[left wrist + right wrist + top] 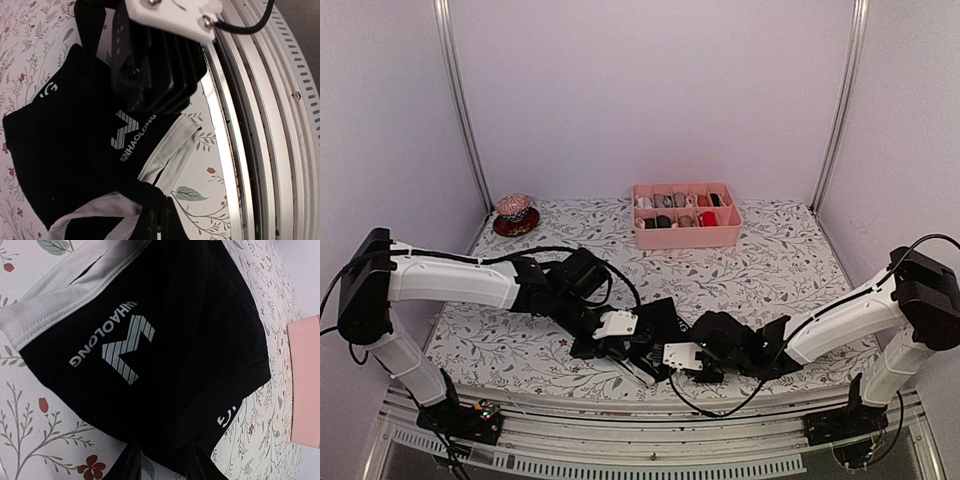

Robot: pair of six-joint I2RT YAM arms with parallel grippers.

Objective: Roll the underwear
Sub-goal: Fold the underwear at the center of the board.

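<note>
I have both arms reaching in low over the near middle of the counter [770, 270], and the underwear [165, 340] lies there between them, just beside the metal rail [270, 150] that runs along the counter's front edge. The brief [125, 340] is spread mostly flat, its pale leg hem lying open along one side and a white striped logo with lettering facing up on the black cloth. Its black waist end shows a small white mark. The brief is folded over itself. On the left gripper [160, 222] the jaws are pressed together on a bunched fold of black fabric, right where a loop of the pale leg hem curls past them, so it is pinching the underwear at that corner. On the right gripper [165, 457] the jaws stand apart, with the edge of the black cloth lying between the two fingers [132, 460] but not squeezed by them. From the left wrist view, the right gripper's dark body hangs directly over the spread fabric. At the far side of the counter, well apart from all this, sits the pink tray [686, 238] with small rolled bundles in its compartments.
</note>
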